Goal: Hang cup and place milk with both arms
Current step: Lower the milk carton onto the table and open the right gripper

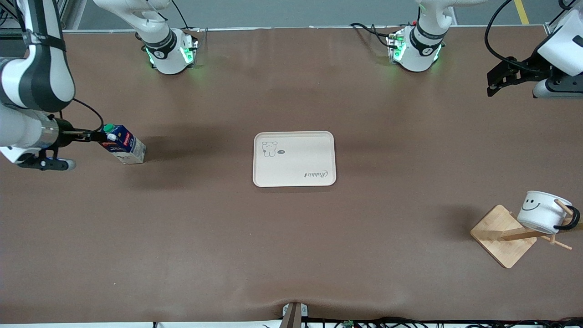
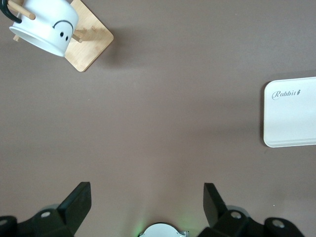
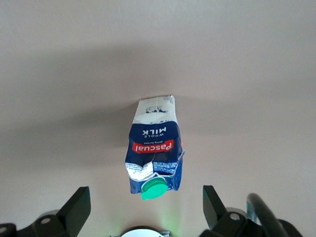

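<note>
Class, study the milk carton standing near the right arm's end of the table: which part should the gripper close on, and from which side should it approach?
Grip the milk by its upper body, just under the green cap. It stands upright with flat sides, so a level approach from the right arm's end suits; the right gripper, fingers open, already faces it there.

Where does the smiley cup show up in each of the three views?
Front view: the cup hangs on the wooden rack at the left arm's end of the table.
Left wrist view: cup in a corner, on the same rack.
Right wrist view: not in it.
Shared landmark: the white tray, edge at.
</note>
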Robot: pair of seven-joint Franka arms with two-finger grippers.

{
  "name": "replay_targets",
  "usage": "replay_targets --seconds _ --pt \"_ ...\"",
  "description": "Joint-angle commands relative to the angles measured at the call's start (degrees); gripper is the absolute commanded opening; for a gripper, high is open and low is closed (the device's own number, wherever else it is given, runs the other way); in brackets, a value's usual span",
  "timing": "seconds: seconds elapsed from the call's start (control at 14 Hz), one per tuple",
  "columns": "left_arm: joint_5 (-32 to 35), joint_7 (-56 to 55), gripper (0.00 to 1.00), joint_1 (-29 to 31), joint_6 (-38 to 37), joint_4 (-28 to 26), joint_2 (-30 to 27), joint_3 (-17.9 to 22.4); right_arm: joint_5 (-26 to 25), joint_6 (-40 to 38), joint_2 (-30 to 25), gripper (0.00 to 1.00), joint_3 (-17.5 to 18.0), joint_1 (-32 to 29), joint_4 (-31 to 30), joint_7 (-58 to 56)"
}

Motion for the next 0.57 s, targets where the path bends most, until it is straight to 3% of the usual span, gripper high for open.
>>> replay_targets --seconds 0.0,0.29,0.5 --pt "-0.1 -0.6 1.00 0.6 0.6 -1.0 -1.4 -0.3 0.7 -5.5 2.8 1.00 -0.1 0.3 10.5 -0.3" --pt "0.0 -1.3 1.00 0.6 0.3 -1.2 -2.1 -0.6 2.9 -5.6 4.7 1.00 -0.3 3.3 21.0 2.0" --pt "0.0 -2.8 1.00 0.6 0.3 -1.2 -2.4 -0.5 3.9 -5.6 3.2 1.00 0.0 3.9 22.3 13.2"
